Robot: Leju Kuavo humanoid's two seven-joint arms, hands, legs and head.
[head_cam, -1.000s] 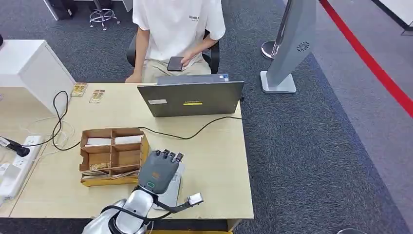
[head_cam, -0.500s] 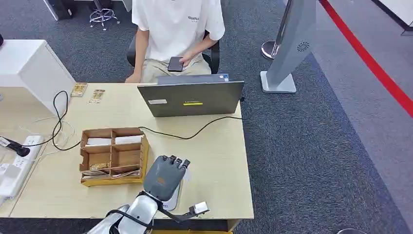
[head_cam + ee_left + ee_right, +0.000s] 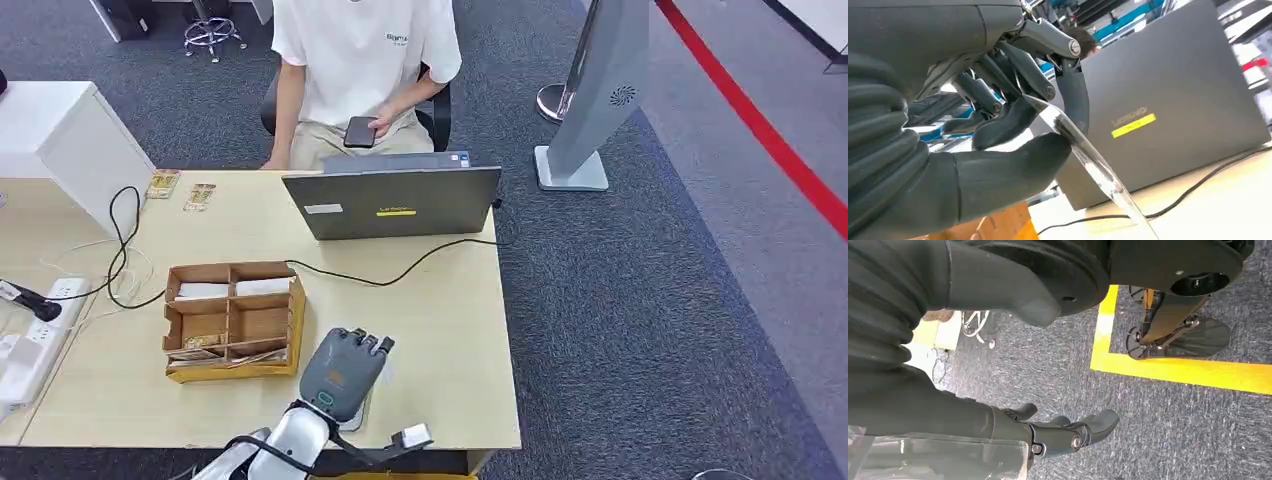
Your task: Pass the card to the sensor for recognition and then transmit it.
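Observation:
My left hand [image 3: 345, 372] hovers over the table's near edge, just right of the wooden box. It pinches a clear plastic card [image 3: 1088, 160] between thumb [image 3: 1013, 165] and fingers; the card sticks out edge-on toward the laptop. In the head view only a pale sliver of the card [image 3: 381, 372] shows past the fingers. A pale flat device [image 3: 358, 413], probably the sensor, peeks out beneath the hand. My right hand [image 3: 1068, 434] hangs beside my body above the carpet, its fingers loosely spread and holding nothing.
A wooden compartment box [image 3: 232, 320] sits left of the hand. A grey laptop [image 3: 392, 205] with a black cable [image 3: 400, 275] stands at the table's far side; a person [image 3: 360, 70] sits behind it holding a phone. A power strip [image 3: 30, 340] lies at the left.
My left hand has drawn back toward the near table edge and slightly right, covering more of the pale device. The person and the table's things are unmoved.

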